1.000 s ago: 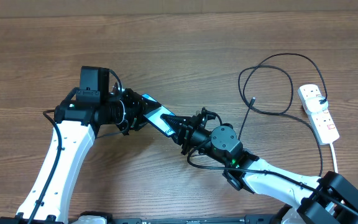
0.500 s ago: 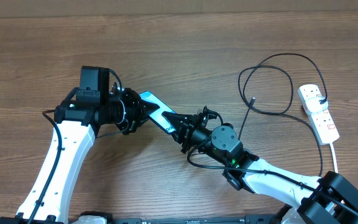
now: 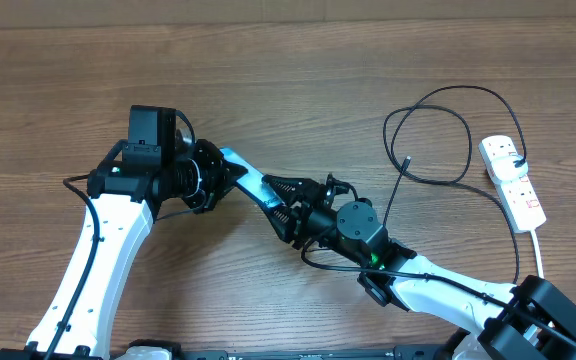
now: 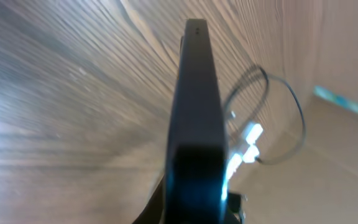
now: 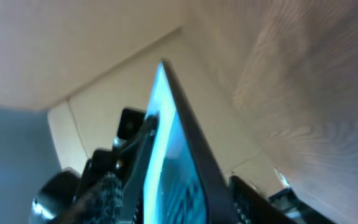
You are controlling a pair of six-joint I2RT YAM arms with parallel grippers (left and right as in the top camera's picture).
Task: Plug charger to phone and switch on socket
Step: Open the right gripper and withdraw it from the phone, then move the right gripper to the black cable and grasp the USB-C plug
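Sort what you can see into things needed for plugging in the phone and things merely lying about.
Needed: phone, held in the left claw; charger cable; socket strip with its white cord.
Merely there: wooden table; cardboard wall behind it.

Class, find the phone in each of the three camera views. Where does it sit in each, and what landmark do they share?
Overhead: the phone is a slanted blue strip, left of centre.
Left wrist: edge-on, a dark upright bar at mid-frame.
Right wrist: its blue screen slants up through the middle.
Shared landmark: the wooden table, seen in all three.
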